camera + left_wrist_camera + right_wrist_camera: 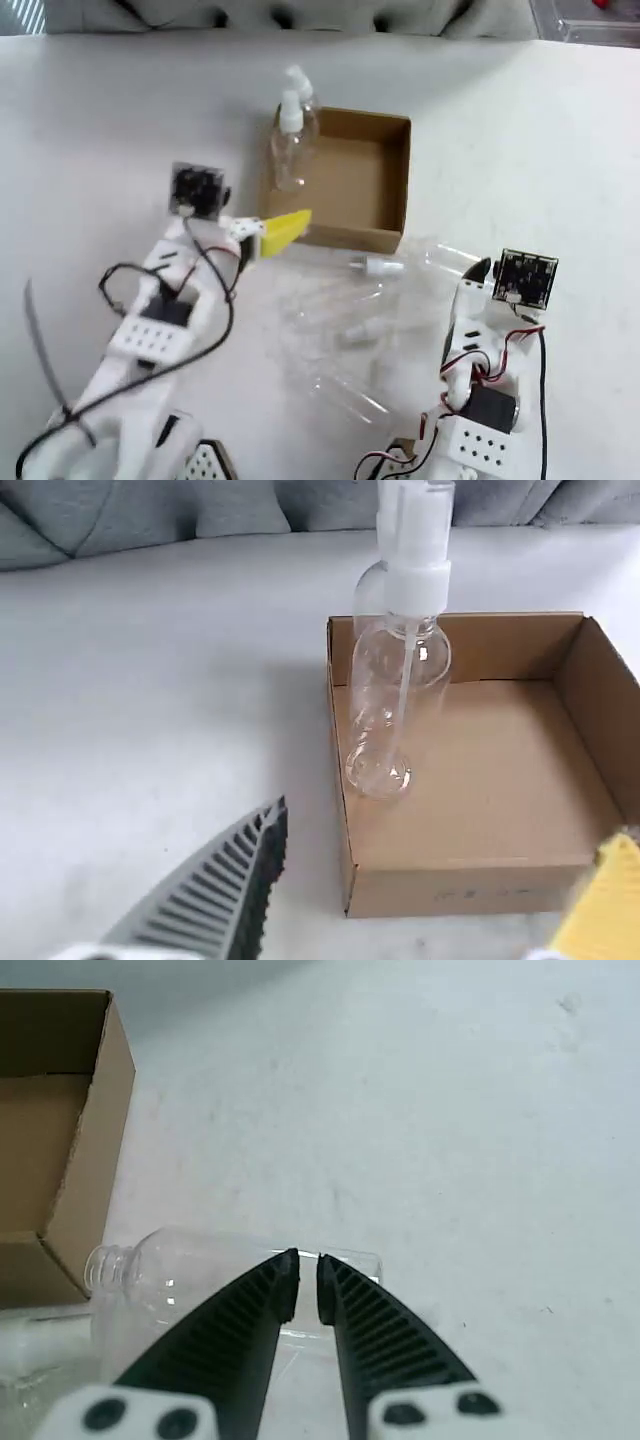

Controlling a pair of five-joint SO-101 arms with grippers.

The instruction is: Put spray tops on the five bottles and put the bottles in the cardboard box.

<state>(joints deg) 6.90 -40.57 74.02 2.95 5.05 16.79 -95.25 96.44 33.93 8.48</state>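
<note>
My right claw (307,1285), jaws almost closed, sits over a capless bottle (170,1270) lying beside the box's (95,1110) corner; my left claw (447,825) gapes open. Pinched off-centre, that slick bottle may roll away.

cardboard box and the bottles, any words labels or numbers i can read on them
No text can be read.
The cardboard box has a faint mark on its outer front wall, too blurred to read.
The bottle standing in it, with a spray top, is clear and bears no label.
</note>
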